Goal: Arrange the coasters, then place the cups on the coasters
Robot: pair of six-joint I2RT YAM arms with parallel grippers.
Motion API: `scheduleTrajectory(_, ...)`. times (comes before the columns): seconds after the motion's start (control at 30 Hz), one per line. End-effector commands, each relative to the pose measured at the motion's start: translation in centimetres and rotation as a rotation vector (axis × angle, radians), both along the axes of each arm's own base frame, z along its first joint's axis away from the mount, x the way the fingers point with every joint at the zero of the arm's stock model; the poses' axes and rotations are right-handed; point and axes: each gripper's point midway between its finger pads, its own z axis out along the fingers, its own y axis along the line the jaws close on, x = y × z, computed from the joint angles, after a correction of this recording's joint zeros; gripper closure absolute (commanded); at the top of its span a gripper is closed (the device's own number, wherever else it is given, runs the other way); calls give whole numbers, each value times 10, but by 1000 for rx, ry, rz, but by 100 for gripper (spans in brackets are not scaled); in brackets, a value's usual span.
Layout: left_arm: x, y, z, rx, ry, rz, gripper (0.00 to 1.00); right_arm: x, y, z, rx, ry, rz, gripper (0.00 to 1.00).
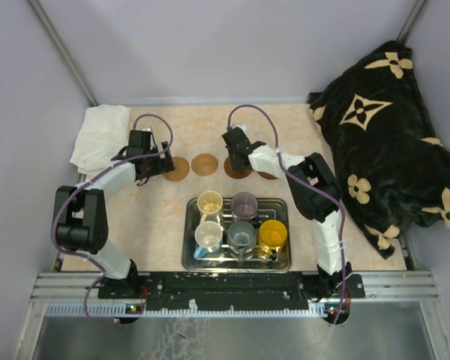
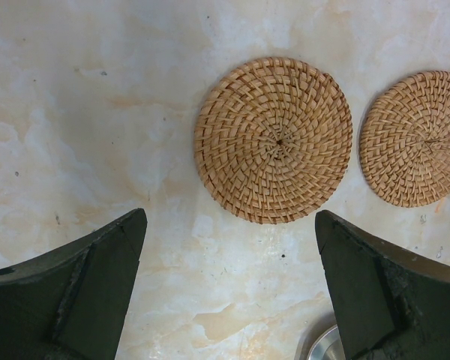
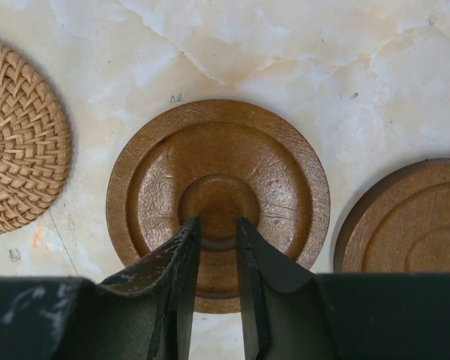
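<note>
Four coasters lie in a row on the marble table: two woven ones (image 1: pixel 178 169) (image 1: pixel 204 164) and two brown wooden ones (image 1: pixel 238 172) (image 1: pixel 268 175). My right gripper (image 3: pixel 218 221) hovers over the centre of a wooden coaster (image 3: pixel 217 142), shut to a thin slit with nothing in it; I cannot tell if it touches. The other wooden coaster (image 3: pixel 412 225) lies to its right. My left gripper (image 2: pixel 230 217) is wide open and empty, just short of a woven coaster (image 2: pixel 274 140). Several cups stand in the tray: cream (image 1: pixel 209 202), purple (image 1: pixel 244 204), white (image 1: pixel 208 235), grey (image 1: pixel 241 235), orange-yellow (image 1: pixel 272 235).
The metal tray (image 1: pixel 189 225) sits near the arm bases; its rim (image 2: pixel 326 346) shows by my left fingers. A white cloth (image 1: pixel 101 135) lies at the back left. A black flower-patterned blanket (image 1: pixel 386 150) fills the right side.
</note>
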Motion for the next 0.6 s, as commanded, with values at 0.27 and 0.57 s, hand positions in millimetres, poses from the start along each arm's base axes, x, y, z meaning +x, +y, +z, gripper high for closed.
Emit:
scheduleTrajectory(0.27,3,-4,8,-18,-26,-3,0,-16,7,-16,-56,84,47,72)
scheduleTrajectory(0.57,3,-4,7,-19,-27,-3,1,15,13,13,-95,-14,46,70)
